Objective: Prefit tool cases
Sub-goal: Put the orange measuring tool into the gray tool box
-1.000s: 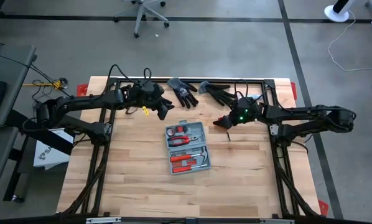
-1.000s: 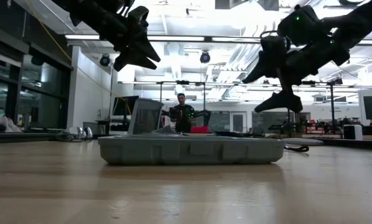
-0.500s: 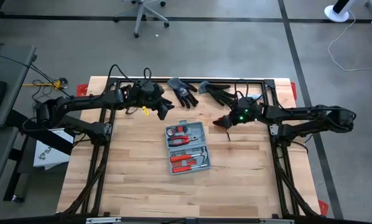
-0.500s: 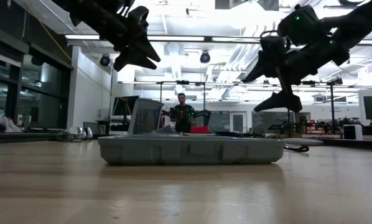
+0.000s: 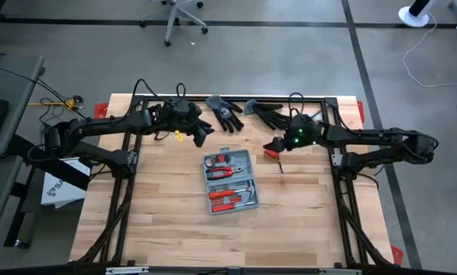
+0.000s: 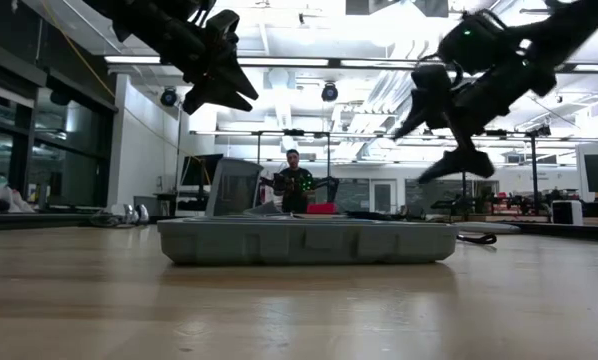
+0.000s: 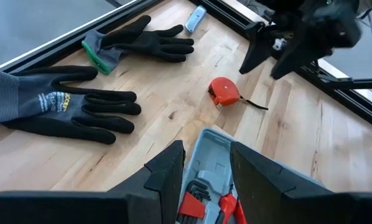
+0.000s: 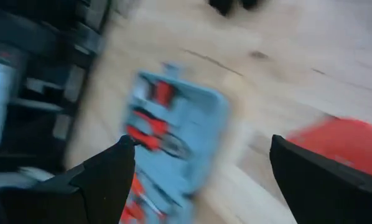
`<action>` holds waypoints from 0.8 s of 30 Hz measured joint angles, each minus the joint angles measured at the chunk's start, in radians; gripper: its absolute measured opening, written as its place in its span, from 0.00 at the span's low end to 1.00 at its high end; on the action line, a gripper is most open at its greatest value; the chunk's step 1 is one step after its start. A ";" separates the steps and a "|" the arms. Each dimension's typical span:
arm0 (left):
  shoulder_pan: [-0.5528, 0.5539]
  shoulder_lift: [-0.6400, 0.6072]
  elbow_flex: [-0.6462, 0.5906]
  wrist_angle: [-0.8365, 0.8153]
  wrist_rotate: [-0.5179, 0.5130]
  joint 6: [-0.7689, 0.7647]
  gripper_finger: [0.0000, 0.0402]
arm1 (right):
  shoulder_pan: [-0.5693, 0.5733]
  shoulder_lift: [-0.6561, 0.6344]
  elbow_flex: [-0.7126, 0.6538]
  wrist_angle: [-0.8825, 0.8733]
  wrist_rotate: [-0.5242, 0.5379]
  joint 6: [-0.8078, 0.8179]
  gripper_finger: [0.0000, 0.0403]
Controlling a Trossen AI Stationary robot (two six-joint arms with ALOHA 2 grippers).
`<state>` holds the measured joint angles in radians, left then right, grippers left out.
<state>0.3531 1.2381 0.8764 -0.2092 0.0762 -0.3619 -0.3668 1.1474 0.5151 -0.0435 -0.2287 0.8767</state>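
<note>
Hovering both claws above the far half of the table (image 5: 167, 229), nothing held in either. Nearest to me, mid-table, lies the tool case (image 5: 230, 181), open flat on the wood, red-handled tools (image 5: 227, 200) seated in the moulded tray. It sits between my two arms and nearer than both claws.

Left gripper (image 5: 200, 134): up in the air, just left of the case's far end, fingers (image 7: 167, 177) parted about halfway, empty. Right gripper (image 5: 272, 147): spread wide, empty, hanging over the red tape measure (image 5: 271, 153) to the right of the case's far end.

Risks, as I judge them: the tape measure sits right under my right claw; a descent toward the case from here could clip it or shove it against the case. The case lies loose on the table, so a one-sided push would likely slide or turn it rather than seat anything. Loose tools could jump their slots if the tray is jolted.

Farther back, along the far edge: two black gloves (image 5: 227, 113), well clear of the case but close behind both wrists. Beyond the table a person (image 6: 295, 184) stands in the room.
</note>
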 joint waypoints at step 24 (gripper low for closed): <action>0.000 0.000 0.000 0.036 -0.008 0.034 0.31 | 0.000 0.480 0.387 -0.613 0.192 -0.654 0.86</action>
<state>0.3531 1.2379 0.8764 -0.1736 0.0681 -0.3279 -0.3664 1.6275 0.9024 -0.6567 -0.0364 0.2230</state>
